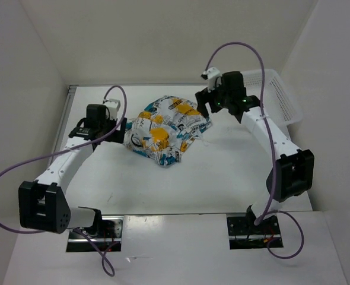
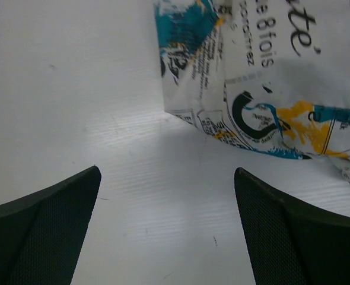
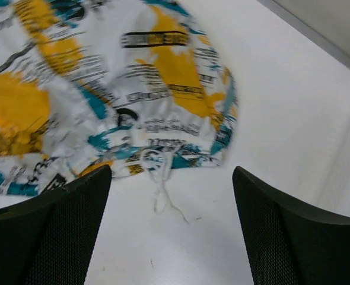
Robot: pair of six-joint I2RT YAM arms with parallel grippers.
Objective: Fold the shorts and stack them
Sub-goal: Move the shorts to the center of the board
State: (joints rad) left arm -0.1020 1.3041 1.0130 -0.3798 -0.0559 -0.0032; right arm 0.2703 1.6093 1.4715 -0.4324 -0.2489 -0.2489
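Note:
The shorts (image 1: 166,129), white with teal, yellow-orange and black print, lie bunched in a rumpled heap on the white table at centre back. My left gripper (image 1: 117,127) is open and empty just left of the heap; its view shows the shorts' edge (image 2: 264,77) ahead and to the right, clear of the fingers (image 2: 282,231). My right gripper (image 1: 206,105) is open and empty at the heap's right side, above the table. Its view shows the shorts (image 3: 104,89) and a white drawstring (image 3: 162,187) trailing onto the table between the fingers (image 3: 62,225).
A white plastic lattice basket (image 1: 279,95) stands at the back right, behind the right arm. White walls enclose the table on the left, back and right. Purple cables loop off both arms.

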